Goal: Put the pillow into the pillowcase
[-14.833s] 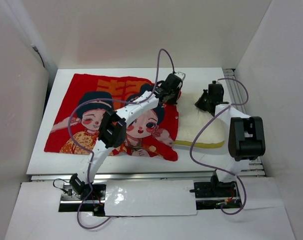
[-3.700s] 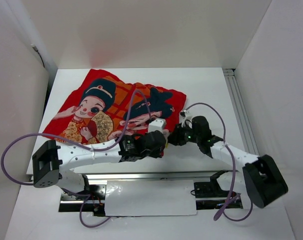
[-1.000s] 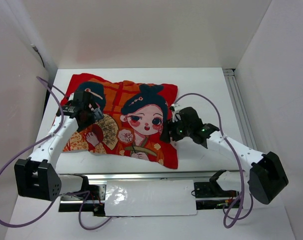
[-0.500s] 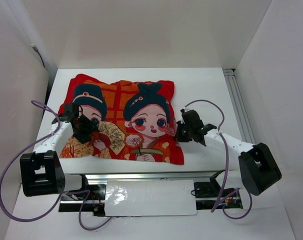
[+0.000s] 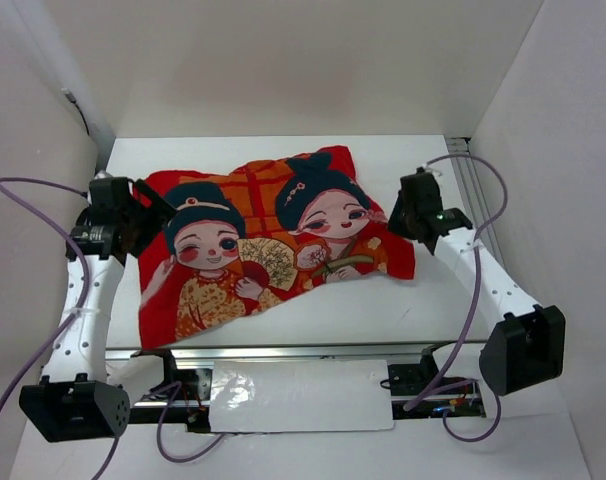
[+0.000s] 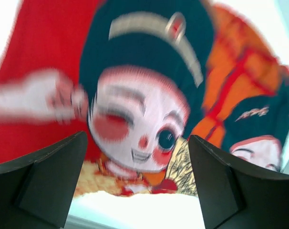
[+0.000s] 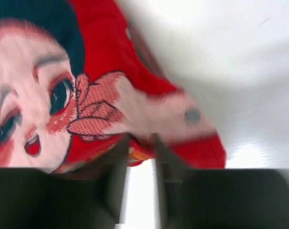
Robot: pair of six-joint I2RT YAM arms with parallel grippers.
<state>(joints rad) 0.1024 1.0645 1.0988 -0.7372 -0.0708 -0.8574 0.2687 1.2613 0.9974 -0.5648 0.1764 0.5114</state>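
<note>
The large red fabric pillowcase (image 5: 273, 240), printed with two big-eyed cartoon figures, lay askew on the white counter (image 5: 413, 300), its near left corner reaching the counter's front edge. The left pincer (image 6: 137, 138) hung released at the case's left side, jaws spread wide with nothing between them. The right pincer (image 7: 140, 143) sat at the case's right edge, jaws nearly together. Through the blur I could not tell whether they pinched cloth.

Pillowcase (image 5: 273, 250) red; two dark-haired cartoon figures, orange plaid.
</note>
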